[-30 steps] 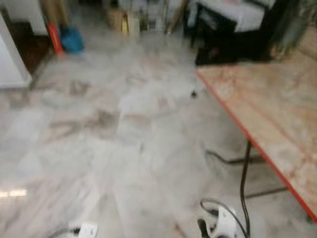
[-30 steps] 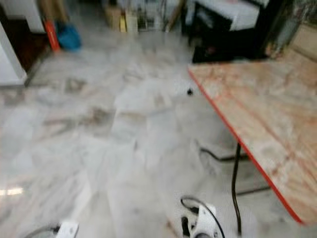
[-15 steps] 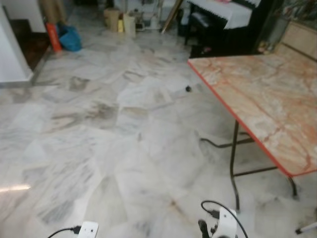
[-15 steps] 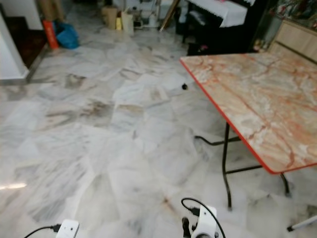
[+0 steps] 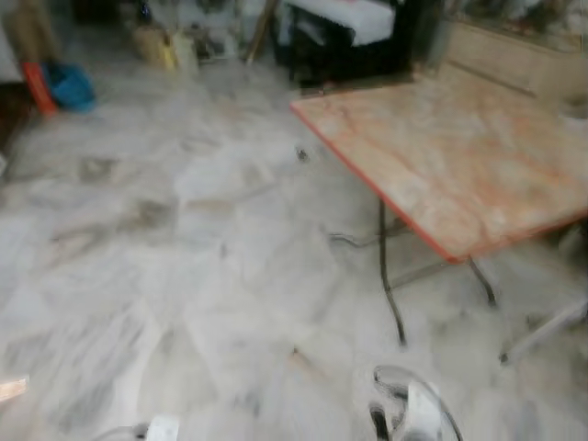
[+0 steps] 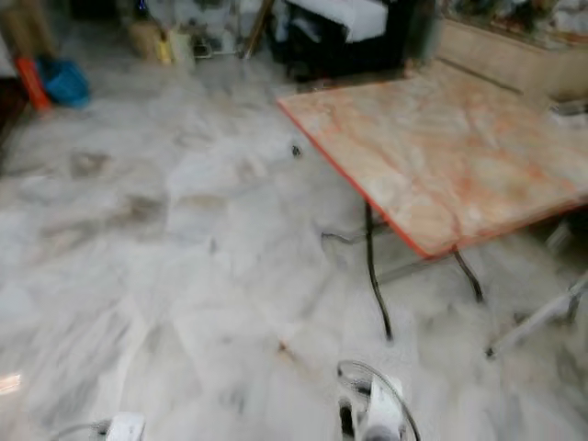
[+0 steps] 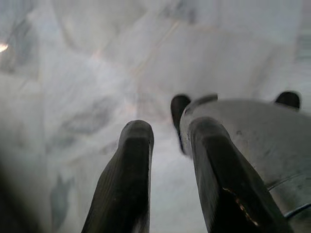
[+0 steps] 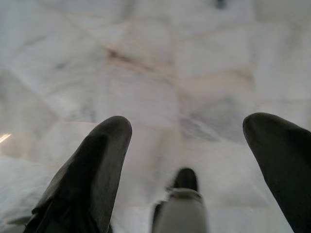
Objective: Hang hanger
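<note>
Both arms hang low over the marble floor [image 5: 184, 276], and the eye views are blurred. My left gripper [image 7: 170, 131] points down at the floor with a narrow gap between its two black fingers [image 7: 131, 165] and nothing in it. My right gripper [image 8: 192, 128] also points at the floor, its fingers [image 8: 97, 160] spread wide and empty. White wrist parts of the arms [image 5: 412, 413] sit at the bottom edge of the left eye view.
A folding table [image 5: 459, 156] with a marbled orange top, red edge and thin black legs [image 5: 386, 276] stands ahead to the right. Dark furniture [image 5: 349, 37] and boxes line the far wall. A blue bag [image 5: 69, 84] lies far left. A white pole [image 5: 542, 331] slants at the right.
The whole picture has slid left, so the camera has turned right; the table now sits nearer the middle. Both arms still hang low, and the picture has blurred again.
</note>
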Robot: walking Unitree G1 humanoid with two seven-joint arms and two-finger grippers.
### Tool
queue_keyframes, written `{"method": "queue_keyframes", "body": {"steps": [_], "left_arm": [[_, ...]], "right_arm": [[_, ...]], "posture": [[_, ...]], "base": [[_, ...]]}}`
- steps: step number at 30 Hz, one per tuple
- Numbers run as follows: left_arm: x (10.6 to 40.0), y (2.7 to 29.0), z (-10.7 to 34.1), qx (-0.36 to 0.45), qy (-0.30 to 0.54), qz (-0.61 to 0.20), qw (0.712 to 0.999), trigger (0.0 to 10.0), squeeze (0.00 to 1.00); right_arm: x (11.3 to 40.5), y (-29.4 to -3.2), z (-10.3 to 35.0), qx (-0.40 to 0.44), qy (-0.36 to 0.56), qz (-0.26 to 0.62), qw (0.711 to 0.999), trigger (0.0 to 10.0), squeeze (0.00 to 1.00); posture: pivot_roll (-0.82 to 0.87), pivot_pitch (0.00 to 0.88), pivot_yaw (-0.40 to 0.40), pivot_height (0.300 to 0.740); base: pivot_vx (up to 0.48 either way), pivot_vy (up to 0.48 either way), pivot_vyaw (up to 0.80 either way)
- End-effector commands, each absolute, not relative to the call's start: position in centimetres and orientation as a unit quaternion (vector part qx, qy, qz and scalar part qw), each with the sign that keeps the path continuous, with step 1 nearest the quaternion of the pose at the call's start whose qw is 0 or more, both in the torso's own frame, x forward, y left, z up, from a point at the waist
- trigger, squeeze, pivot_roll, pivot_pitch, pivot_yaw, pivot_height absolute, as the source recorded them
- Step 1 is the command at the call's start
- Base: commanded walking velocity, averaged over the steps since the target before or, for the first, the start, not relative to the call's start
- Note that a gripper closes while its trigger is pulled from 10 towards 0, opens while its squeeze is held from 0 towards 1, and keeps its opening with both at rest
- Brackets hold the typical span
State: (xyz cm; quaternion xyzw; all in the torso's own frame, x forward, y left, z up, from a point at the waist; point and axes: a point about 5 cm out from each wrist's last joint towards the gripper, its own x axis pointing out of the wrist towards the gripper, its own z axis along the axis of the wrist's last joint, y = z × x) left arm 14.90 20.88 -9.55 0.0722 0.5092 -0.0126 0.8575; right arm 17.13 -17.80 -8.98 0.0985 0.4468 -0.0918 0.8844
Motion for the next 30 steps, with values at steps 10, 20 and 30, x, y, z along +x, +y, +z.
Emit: {"method": "queue_keyframes", "body": {"steps": [10, 20, 30], "left_arm": [[14.66, 20.80, -9.65, 0.059, 0.511, -0.007, 0.858, 10.0, 0.00], [15.35, 20.91, -9.38, 0.073, 0.504, -0.004, 0.861, 10.0, 0.00], [15.17, 20.75, -9.50, 0.090, 0.510, -0.013, 0.855, 10.0, 0.00]], "right_arm": [[17.91, -17.58, -8.67, 0.098, 0.442, -0.095, 0.887, 10.0, 0.00], [18.01, -17.59, -8.63, 0.097, 0.442, -0.091, 0.887, 10.0, 0.00], [18.16, -17.62, -8.56, 0.095, 0.441, -0.090, 0.888, 10.0, 0.00]], "posture": [[0.08, 0.000, -0.052, 0.740], [0.08, 0.000, -0.054, 0.740], [0.08, 0.000, -0.056, 0.740]], "base": [[0.000, 0.000, -0.66], [0.000, -0.101, -0.67], [0.000, -0.127, -0.67]]}}
